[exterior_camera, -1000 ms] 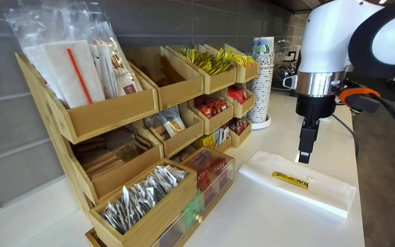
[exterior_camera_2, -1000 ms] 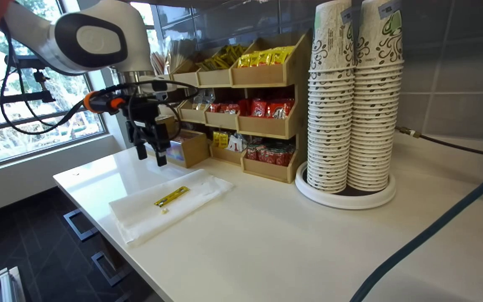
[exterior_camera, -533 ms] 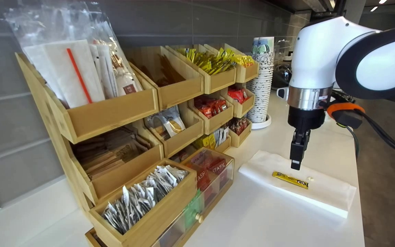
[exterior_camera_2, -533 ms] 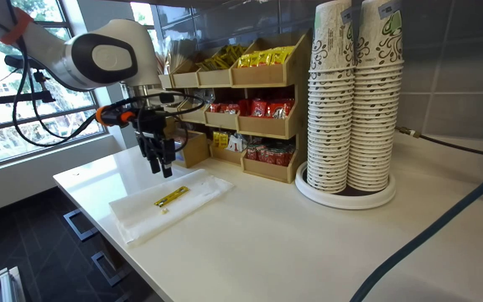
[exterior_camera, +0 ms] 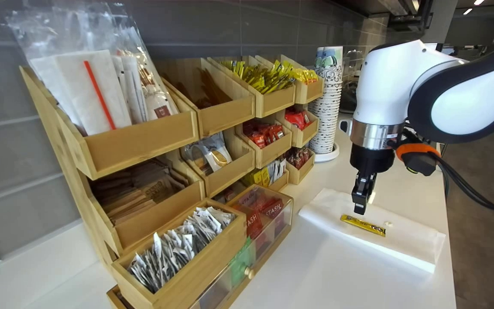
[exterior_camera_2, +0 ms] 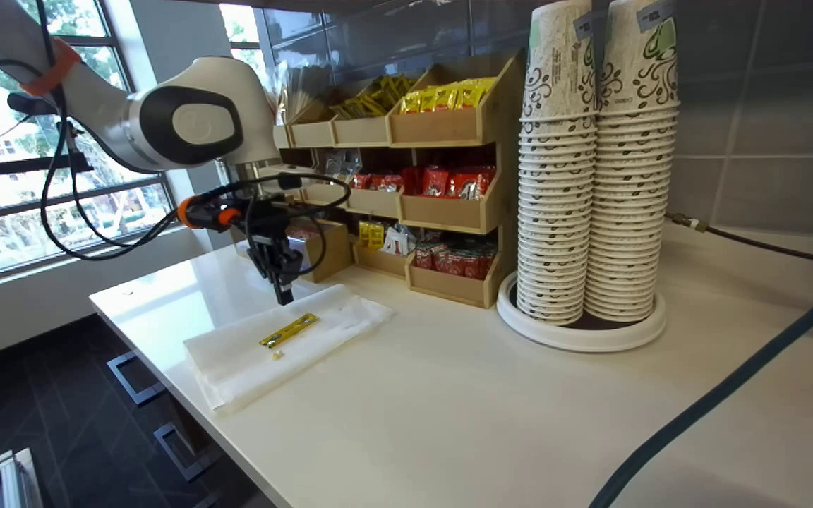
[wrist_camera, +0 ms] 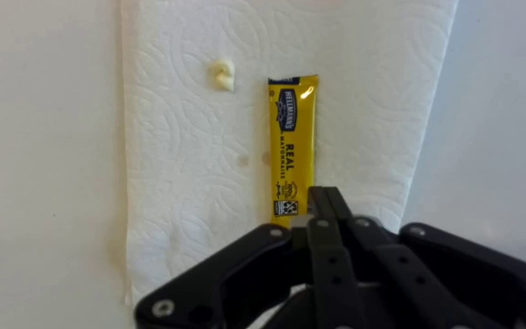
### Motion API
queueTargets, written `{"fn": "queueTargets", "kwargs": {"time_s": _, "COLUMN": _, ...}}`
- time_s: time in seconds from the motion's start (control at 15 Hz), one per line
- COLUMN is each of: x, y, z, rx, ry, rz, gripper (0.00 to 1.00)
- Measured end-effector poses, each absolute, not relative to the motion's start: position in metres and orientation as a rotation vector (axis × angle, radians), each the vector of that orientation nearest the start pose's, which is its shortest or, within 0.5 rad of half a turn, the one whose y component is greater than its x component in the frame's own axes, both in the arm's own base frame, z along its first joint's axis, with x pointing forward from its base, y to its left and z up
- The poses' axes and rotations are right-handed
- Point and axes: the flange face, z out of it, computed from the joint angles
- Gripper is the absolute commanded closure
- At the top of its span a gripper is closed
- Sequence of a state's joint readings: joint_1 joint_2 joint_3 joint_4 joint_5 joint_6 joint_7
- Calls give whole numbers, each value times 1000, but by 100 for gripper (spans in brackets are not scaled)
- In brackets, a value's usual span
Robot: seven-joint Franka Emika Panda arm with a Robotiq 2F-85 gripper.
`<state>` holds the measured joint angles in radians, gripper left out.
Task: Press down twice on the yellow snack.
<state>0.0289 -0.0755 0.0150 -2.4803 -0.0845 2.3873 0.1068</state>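
Observation:
The yellow snack, a thin packet with dark print, lies flat on a folded white paper towel (wrist_camera: 176, 151) on the counter. Both exterior views show it too, the snack (exterior_camera: 362, 225) at lower right and the snack (exterior_camera_2: 289, 330) left of centre. My gripper (wrist_camera: 325, 191) is shut, its fingertips pressed together with nothing between them. In the wrist view the tips overlap the snack's right edge near its lower end, which the gripper partly hides. In an exterior view the gripper (exterior_camera_2: 284, 300) hangs above the towel, apart from the snack.
A small cream-coloured blob (wrist_camera: 223, 74) sits on the towel beside the snack. A wooden organizer (exterior_camera: 225, 113) with packets and napkins stands along the wall. Tall stacks of paper cups (exterior_camera_2: 555, 233) rest in a round white tray (exterior_camera_2: 590, 340). The counter's front edge is close to the towel.
My gripper has come down and shifted toward the organizer side, nearer the snack. Its fingers have gone from open to shut. The snack and the towel have not moved.

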Motion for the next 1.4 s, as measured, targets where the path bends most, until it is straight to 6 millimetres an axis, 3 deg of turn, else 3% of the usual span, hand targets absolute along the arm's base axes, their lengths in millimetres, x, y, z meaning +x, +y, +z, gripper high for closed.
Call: {"fn": "queueTargets", "kwargs": {"time_s": 1.4, "x": 468, "y": 19, "z": 292, "rx": -3207, "ry": 106, "rz": 3, "gripper": 100}}
